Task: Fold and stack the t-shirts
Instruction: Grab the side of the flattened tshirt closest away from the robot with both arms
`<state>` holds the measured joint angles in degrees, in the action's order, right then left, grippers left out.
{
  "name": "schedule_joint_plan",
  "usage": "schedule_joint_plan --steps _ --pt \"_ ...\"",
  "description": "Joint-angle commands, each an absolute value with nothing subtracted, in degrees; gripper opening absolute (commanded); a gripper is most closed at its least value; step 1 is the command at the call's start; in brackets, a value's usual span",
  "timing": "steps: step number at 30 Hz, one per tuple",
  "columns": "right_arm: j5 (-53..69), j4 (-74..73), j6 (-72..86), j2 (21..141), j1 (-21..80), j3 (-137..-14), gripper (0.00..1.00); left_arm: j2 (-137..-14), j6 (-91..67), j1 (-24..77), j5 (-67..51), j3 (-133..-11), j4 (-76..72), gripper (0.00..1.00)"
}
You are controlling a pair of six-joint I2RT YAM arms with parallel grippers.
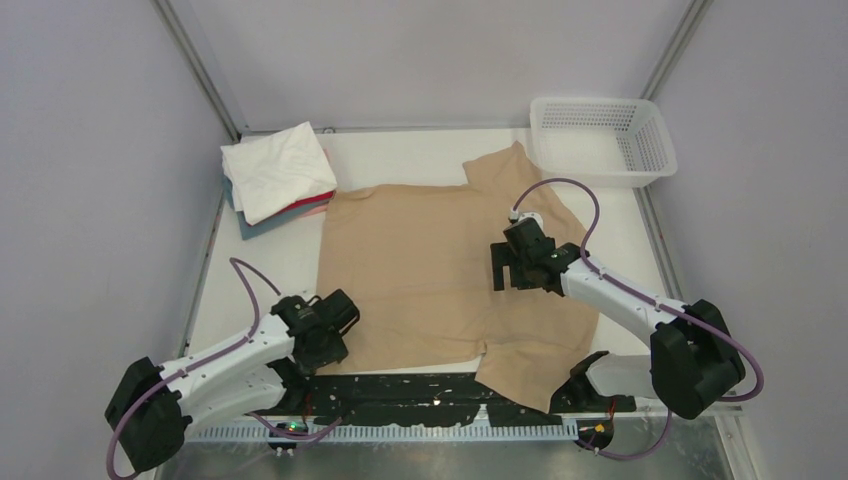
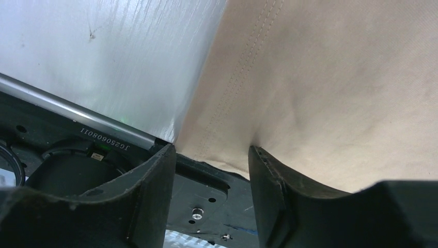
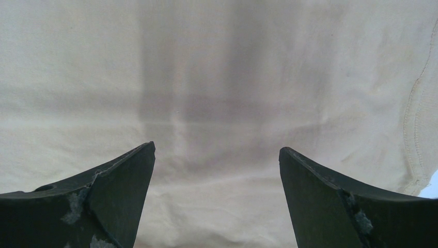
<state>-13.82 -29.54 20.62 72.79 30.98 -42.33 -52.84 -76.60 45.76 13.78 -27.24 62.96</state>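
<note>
Tan t-shirt (image 1: 430, 270) edge partly hidden behind the left gripper (image 2: 210, 150).

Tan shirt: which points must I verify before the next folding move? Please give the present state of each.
1. The shirt lies spread on the table: ok, but one sleeve overlaps the black rail.
2. The left gripper is at the hem corner: ok.
3. The left gripper holds the hem: not ok, jaws apart.
4. The right gripper is open over the shirt: ok.
5. The stack is apart from the shirt: cannot tell, their edges meet in the top view.
</note>
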Motion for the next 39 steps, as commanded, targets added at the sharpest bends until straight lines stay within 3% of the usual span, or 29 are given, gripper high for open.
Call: schedule_joint_plan --steps 1,10,15,23,25,33,39 --pt "-14.1 -28.3 19.9 71.4 31.2 -42.8 0.95 -52.4 -78.5 46.0 16.6 -26.9 60.8 0.53" --pt "-14.8 -29.4 19.9 70.7 31.2 -43.7 0.95 -55.8 -74.7 46.0 14.8 -27.1 52.1 0.5" --pt "-15.9 -30.3 19.6 70.2 31.1 -43.8 0.95 -61.8 -75.0 46.3 12.7 -27.4 50.6 0.32" --pt "-15.7 -31.4 20.1 69.8 31.4 -43.9 0.95 -58.7 -75.6 47.1 13.8 -27.8 56.6 0.18" --pt "-15.9 -32.0 20.3 69.3 31.8 -44.1 0.95 -56.7 -75.3 47.1 14.6 -27.9 57.4 0.0" --pt "-15.4 -40.4 16.7 65.8 43.8 -49.2 0.97 -54.1 -72.7 47.1 20.1 -31.1 61.8 0.0" --pt "3.5 -48.4 16.8 63.9 53.8 -48.7 0.99 -53.8 -70.6 47.1 20.3 -31.1 60.4 0.0"
